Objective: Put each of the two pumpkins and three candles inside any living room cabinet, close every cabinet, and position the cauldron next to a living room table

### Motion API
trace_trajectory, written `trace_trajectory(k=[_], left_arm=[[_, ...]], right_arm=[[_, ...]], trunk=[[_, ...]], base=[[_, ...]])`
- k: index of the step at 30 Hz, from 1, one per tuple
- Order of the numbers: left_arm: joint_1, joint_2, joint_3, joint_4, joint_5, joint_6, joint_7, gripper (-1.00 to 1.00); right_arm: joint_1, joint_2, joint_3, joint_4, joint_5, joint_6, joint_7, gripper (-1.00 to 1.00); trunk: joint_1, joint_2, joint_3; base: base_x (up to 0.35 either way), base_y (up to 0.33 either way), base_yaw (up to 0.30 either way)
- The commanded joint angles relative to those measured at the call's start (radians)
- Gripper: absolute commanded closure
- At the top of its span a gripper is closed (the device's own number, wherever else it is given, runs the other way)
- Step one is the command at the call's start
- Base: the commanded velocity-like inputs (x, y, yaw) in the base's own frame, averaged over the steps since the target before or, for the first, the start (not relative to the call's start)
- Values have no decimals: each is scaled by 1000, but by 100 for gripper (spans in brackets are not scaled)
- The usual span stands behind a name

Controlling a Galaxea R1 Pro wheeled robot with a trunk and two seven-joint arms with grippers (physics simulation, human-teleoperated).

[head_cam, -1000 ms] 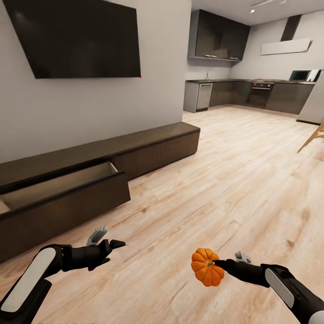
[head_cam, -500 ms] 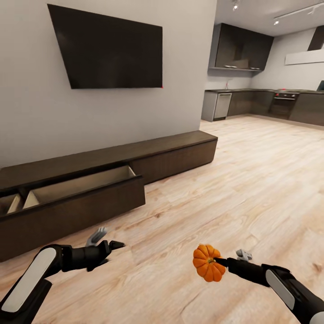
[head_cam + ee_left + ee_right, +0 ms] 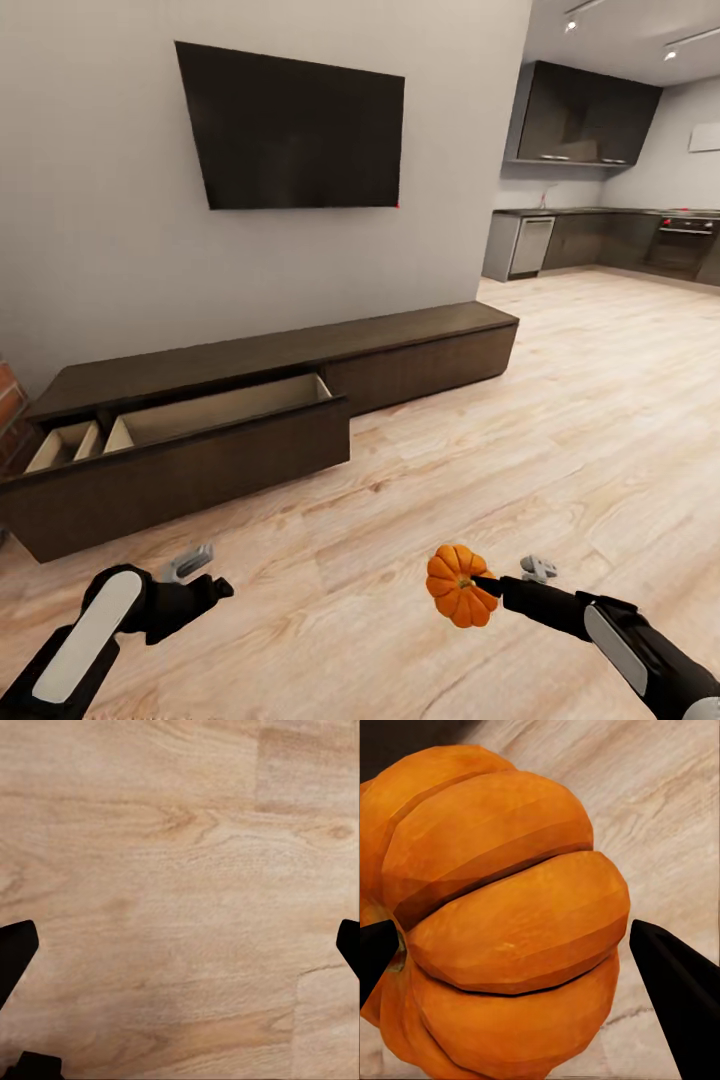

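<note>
Wood floor (image 3: 560, 400) — cabinet (image 3: 250, 420) drawer open, pumpkin (image 3: 455, 585) clamped.

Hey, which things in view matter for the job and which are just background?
Part of the job:
- pumpkin, held in the right gripper
- cabinet, with its drawer open
- left gripper, open over the floor

Just background:
- TV
- kitchen units
- wood floor

Black arms (image 3: 165, 605), white forearm panels

Our right gripper (image 3: 478, 582) is clamped on the pumpkin (image 3: 456, 586), arm extended forward; our left gripper (image 3: 205, 580) hangs empty, fingers spread.
</note>
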State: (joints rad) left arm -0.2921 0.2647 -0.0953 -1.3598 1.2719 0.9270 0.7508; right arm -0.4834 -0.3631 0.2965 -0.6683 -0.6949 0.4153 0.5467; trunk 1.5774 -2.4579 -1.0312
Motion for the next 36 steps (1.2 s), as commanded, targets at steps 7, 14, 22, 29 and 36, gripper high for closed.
trace_trajectory(k=[7,14,22,29,36], left_arm=[[2,-10,-60,173,-226,-182,-227,-100],[2,-20,-144,261,-314,-302,-297,-100],[2,-16,-152,288,-322,-317,-327,-100],[2,-9,-151,290,-312,-321,-345,-100],[2,22,-142,375,-319,-320,-592,-100]], right_arm=[[0,52,2,23,102,-32,-30,100],[1,86,3,24,135,-37,-93,100],[2,113,1,27,185,-55,-112,100],[2,113,1,28,185,-59,-112,100],[2,113,1,41,184,-61,-111,100]], trunk=[[-27,49,14],[-54,98,28],[-85,154,44],[-112,203,59],[-127,231,64]], base=[[0,0,215],[0,0,215],[0,0,215],[0,0,215],[0,0,215]])
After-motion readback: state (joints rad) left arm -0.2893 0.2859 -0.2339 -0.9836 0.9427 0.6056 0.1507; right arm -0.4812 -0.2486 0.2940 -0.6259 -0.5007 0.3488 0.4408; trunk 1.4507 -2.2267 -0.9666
